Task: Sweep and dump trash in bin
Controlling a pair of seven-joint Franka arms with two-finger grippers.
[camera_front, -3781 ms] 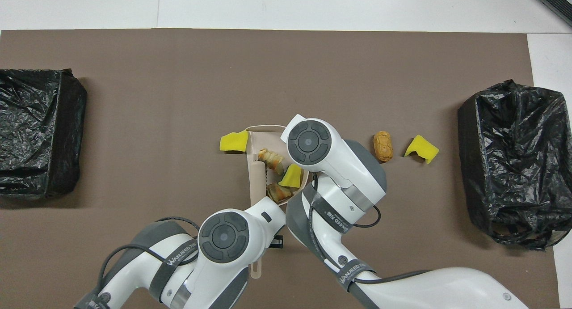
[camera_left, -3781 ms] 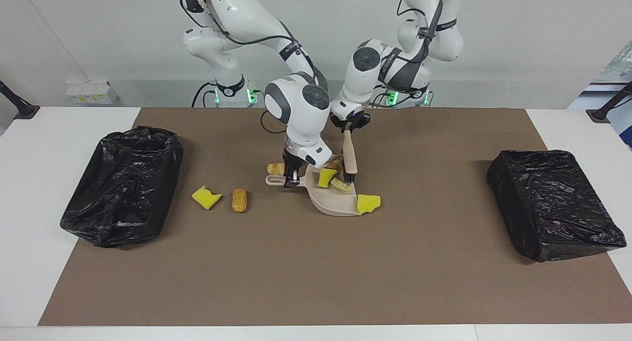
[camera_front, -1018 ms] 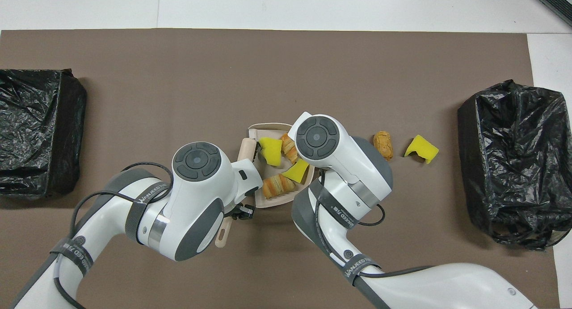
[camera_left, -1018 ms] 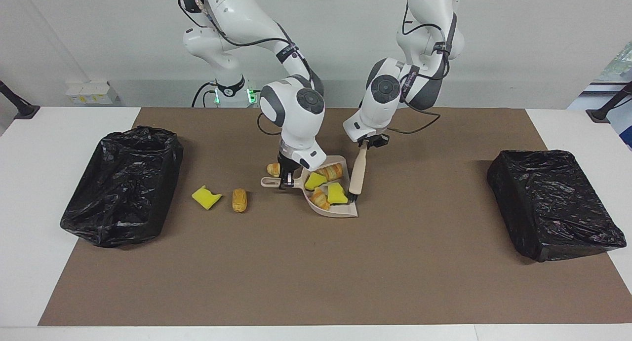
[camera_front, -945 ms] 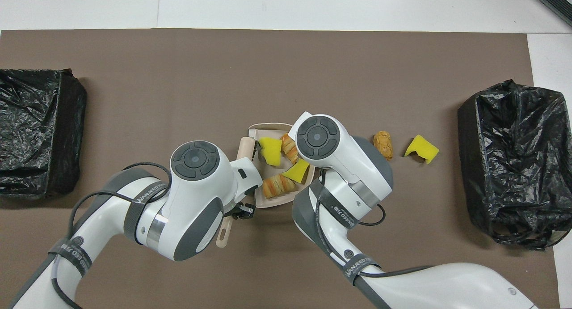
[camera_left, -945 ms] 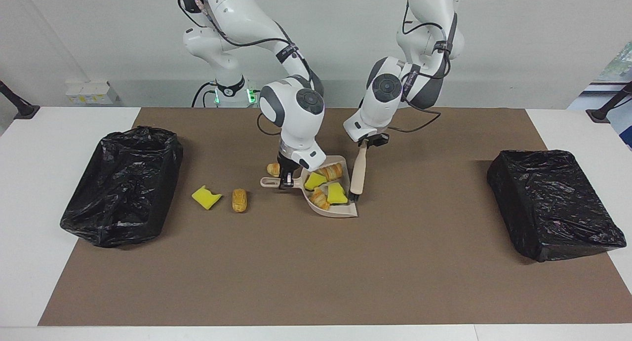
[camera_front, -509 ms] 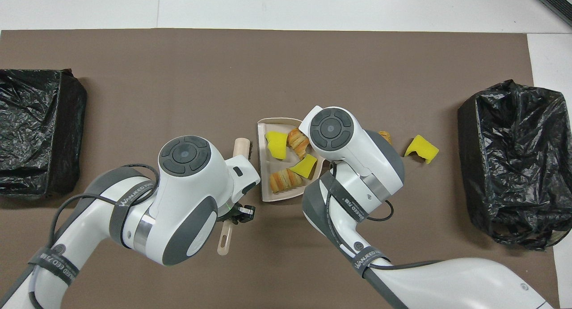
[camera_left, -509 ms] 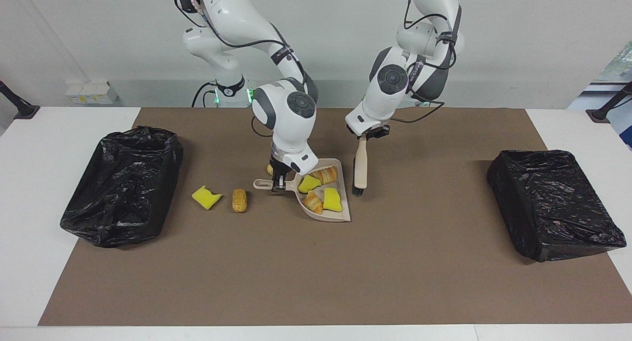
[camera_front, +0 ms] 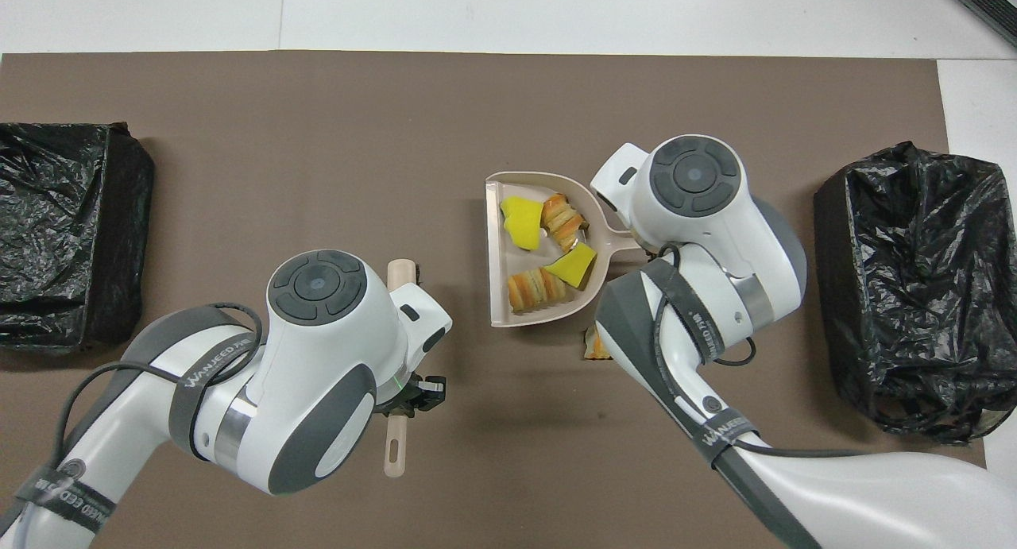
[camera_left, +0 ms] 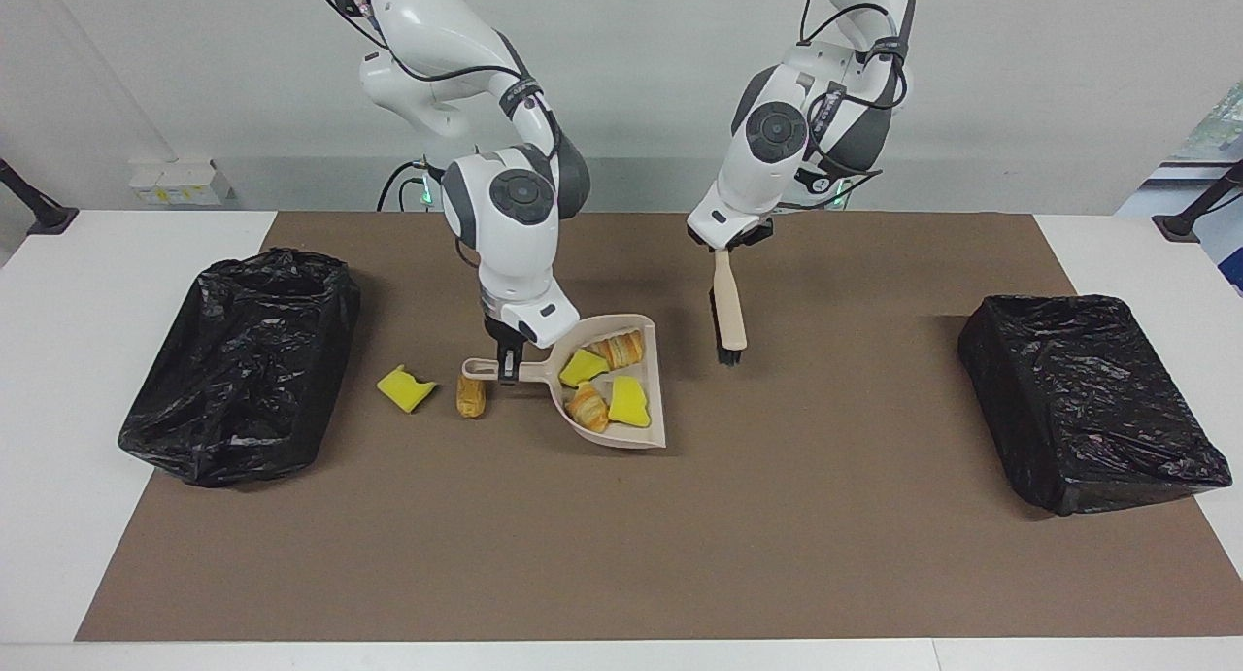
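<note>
My right gripper (camera_left: 506, 362) is shut on the handle of the beige dustpan (camera_left: 649, 436) and holds it well above the brown mat. The pan (camera_front: 497, 255) carries trash: two yellow sponge chunks (camera_left: 629, 402) and two croissant pieces (camera_left: 619, 349). A bread piece (camera_left: 471, 396) lies under the pan's handle, with a yellow sponge chunk (camera_left: 406, 387) beside it. Another croissant piece (camera_front: 594, 346) peeks out from under my right arm. My left gripper (camera_left: 726, 249) is shut on the beige brush (camera_left: 729, 307) and holds it hanging bristles down, clear of the pan.
A black bag-lined bin (camera_left: 243, 360) stands at the right arm's end of the mat, close to the loose sponge chunk. A second black bin (camera_left: 1088, 399) stands at the left arm's end.
My right gripper has carried the loaded dustpan toward the right arm's end, over the bread piece. My left gripper has lifted the brush off the pan and drawn it away.
</note>
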